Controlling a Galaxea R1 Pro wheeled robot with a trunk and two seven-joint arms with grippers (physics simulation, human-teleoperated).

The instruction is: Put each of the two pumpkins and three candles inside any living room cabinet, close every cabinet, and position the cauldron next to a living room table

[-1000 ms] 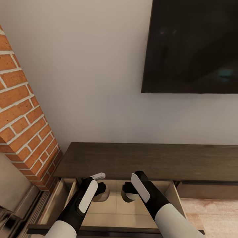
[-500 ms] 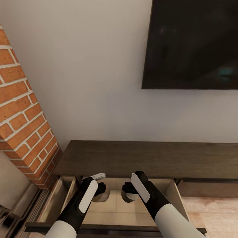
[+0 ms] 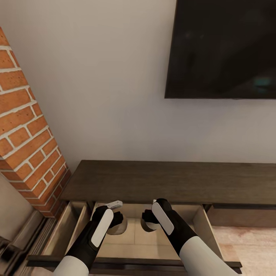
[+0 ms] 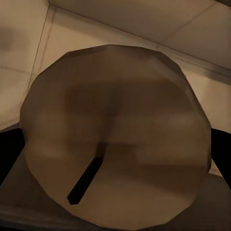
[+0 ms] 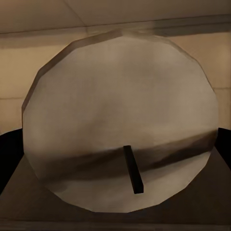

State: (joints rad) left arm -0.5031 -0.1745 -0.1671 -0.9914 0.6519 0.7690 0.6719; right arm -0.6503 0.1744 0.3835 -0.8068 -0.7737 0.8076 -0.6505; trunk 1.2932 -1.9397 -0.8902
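Note:
The long dark-brown cabinet [image 3: 172, 180] stands against the wall, and its left drawer [image 3: 134, 239] is pulled open below me. Over that drawer my left gripper [image 3: 116, 221] is shut on a beige candle [image 3: 117, 229], and my right gripper [image 3: 147, 220] is shut on a second candle [image 3: 150, 227]. In the left wrist view the candle [image 4: 115, 130] faces the camera end-on with its dark wick, the drawer's pale floor behind it. The right wrist view has the other candle [image 5: 120, 120] end-on too, with dark fingers [image 5: 9, 144] at its sides. The pumpkins and the cauldron are out of view.
A black TV [image 3: 222, 46] hangs on the white wall above the cabinet. A brick column [image 3: 27, 126] rises at the left, close to the cabinet's end. Left of the drawer a narrower open compartment [image 3: 67, 230] shows. Pale floor [image 3: 249, 245] lies at the right.
The whole picture has slid slightly: the cabinet top sits higher and more of the open drawer shows, so the camera moved. Both grippers still hold their candles in the same pose.

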